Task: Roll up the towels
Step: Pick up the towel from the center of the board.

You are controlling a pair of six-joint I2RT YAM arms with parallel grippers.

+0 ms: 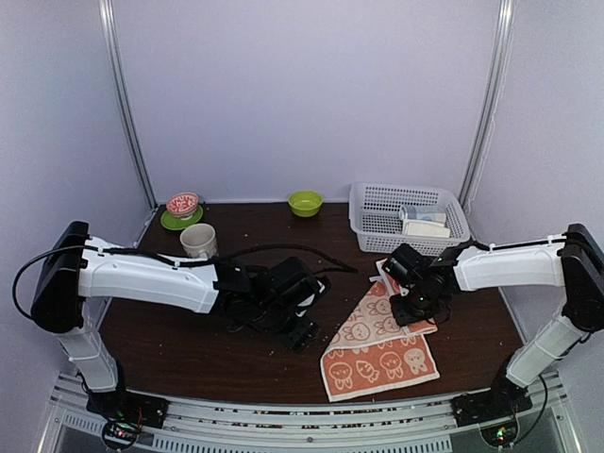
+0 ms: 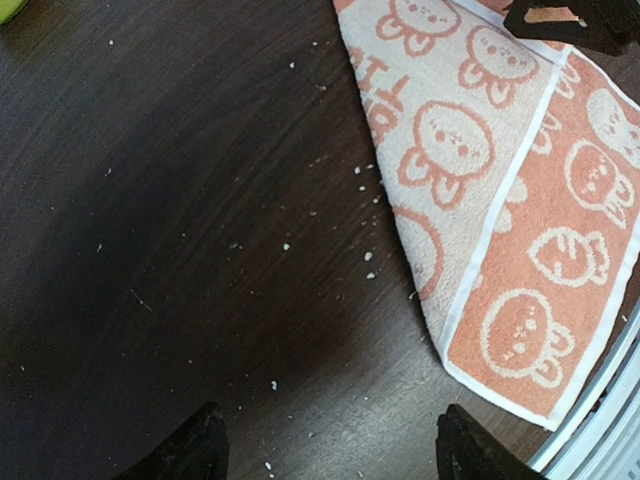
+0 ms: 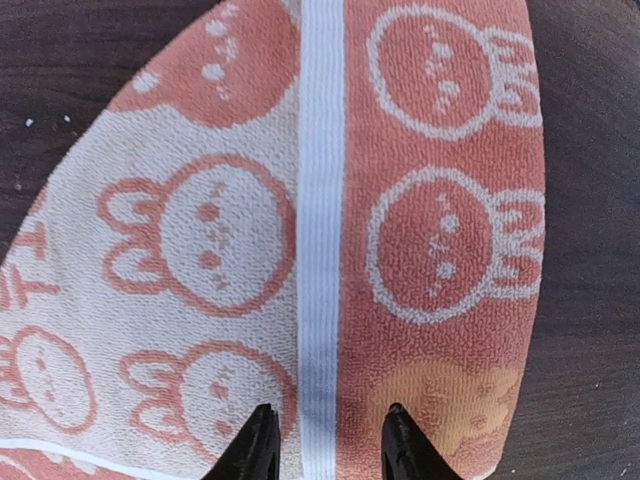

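Right pincer point(image 3: 328, 418) above towel point(image 3: 430, 230), lettering point(image 3: 28, 240) unclear

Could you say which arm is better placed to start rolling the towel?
Likely right: its end effector is over the orange rabbit-print cloth towel; the left end effector is over dark wooden table beside it.

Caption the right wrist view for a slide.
Right gripper, jaws slightly apart, straddles the white stripe of the orange bunny towel on the dark table.

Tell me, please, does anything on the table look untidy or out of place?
Yes. Small pale specks are scattered over the dark table, like crumbs. The towel lies askew, with one side folded over so that its paler back shows.
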